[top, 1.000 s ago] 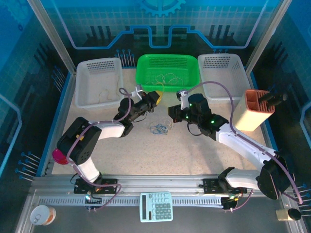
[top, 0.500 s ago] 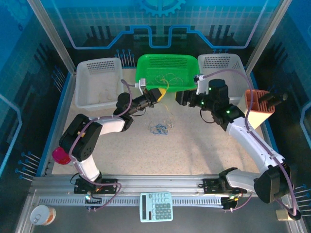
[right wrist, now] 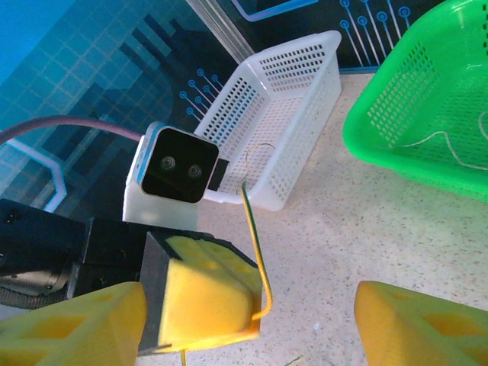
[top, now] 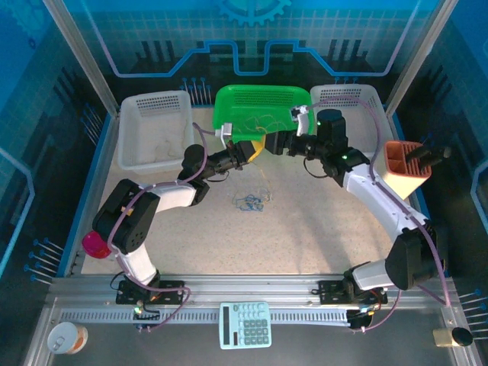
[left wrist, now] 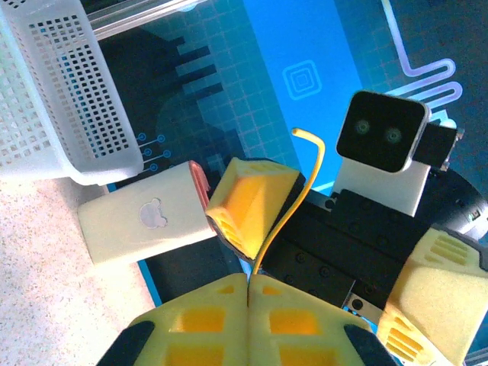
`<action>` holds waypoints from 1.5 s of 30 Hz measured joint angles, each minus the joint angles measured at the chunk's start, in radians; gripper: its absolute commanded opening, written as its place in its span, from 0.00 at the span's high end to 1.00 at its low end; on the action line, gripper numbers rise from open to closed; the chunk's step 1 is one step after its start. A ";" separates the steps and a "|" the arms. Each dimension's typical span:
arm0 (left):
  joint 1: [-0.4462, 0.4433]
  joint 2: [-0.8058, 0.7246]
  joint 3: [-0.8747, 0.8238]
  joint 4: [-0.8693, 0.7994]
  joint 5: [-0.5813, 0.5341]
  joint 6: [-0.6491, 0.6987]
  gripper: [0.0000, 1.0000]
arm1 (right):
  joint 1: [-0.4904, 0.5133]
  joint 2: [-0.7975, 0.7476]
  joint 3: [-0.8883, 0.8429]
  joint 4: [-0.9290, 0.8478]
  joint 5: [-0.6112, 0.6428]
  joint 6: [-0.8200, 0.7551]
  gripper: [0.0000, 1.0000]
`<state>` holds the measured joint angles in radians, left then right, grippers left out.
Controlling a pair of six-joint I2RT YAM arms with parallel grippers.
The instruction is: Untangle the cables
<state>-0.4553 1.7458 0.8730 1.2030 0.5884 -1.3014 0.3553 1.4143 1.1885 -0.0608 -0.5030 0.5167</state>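
Top external: the left hand [top: 254,148] clenches a yellow cable [left wrist: 296,202] just before the green basket [top: 226,107]; the right hand [top: 279,142] stands released beside it. A blue tangle [top: 250,202] lies nearer on the tabletop [top: 305,229], so much seems left.

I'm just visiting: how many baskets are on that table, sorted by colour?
White baskets: 2
Green basket: 1
Total: 3
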 measured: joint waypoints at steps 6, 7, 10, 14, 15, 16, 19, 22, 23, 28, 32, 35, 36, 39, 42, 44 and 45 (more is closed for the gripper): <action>-0.002 -0.008 0.002 0.002 0.011 0.000 1.00 | 0.004 0.030 0.021 0.027 -0.006 0.027 0.58; -0.003 -0.010 0.002 0.004 0.012 0.000 1.00 | 0.004 0.035 0.028 0.028 -0.006 0.031 0.62; -0.008 -0.012 0.002 0.008 0.013 0.000 1.00 | 0.004 0.052 0.047 0.036 -0.011 0.042 0.87; -0.010 -0.013 0.002 0.010 0.020 0.000 0.99 | 0.004 0.066 0.068 0.039 -0.026 0.050 1.00; -0.010 -0.013 0.003 0.011 0.021 0.000 0.89 | 0.005 0.066 0.070 0.039 -0.029 0.052 1.00; -0.010 -0.013 0.004 0.014 0.023 0.001 0.79 | 0.005 0.066 0.074 0.036 -0.031 0.053 1.00; -0.010 -0.013 0.010 0.025 0.038 0.000 0.59 | 0.004 0.066 0.103 0.031 -0.031 0.053 1.00; -0.011 -0.013 0.017 0.047 0.056 -0.002 0.56 | 0.004 0.065 0.150 0.027 -0.030 0.053 1.00; -0.013 -0.013 0.018 0.057 0.060 -0.003 0.57 | 0.004 0.065 0.167 0.027 -0.029 0.053 1.00; -0.026 -0.001 0.028 0.090 0.074 -0.006 0.70 | 0.005 0.065 0.211 0.023 -0.025 0.052 1.00; -0.041 0.013 0.028 0.097 0.083 -0.004 0.81 | 0.006 0.061 0.228 0.014 -0.015 0.053 1.00; -0.045 0.015 0.027 0.090 0.086 0.009 0.86 | 0.006 0.051 0.243 0.006 -0.003 0.059 1.00; -0.045 0.015 0.027 0.088 0.086 0.019 0.86 | 0.006 0.048 0.249 0.006 -0.002 0.061 1.00; -0.045 0.015 0.019 0.072 0.086 0.053 0.81 | 0.006 0.030 0.273 0.008 0.004 0.075 1.00; -0.045 0.015 0.002 0.040 0.087 0.091 0.75 | 0.006 0.007 0.297 0.018 0.014 0.092 1.00; -0.045 0.015 -0.011 0.013 0.087 0.113 0.71 | 0.006 -0.009 0.319 0.031 0.026 0.105 1.00; -0.045 0.015 -0.013 0.003 0.087 0.124 0.69 | 0.006 -0.014 0.332 0.035 0.029 0.111 1.00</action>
<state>-0.5007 1.7611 0.8597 1.2060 0.6750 -1.1778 0.3618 1.3998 1.5200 -0.0254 -0.4736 0.6281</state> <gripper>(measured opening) 0.281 0.044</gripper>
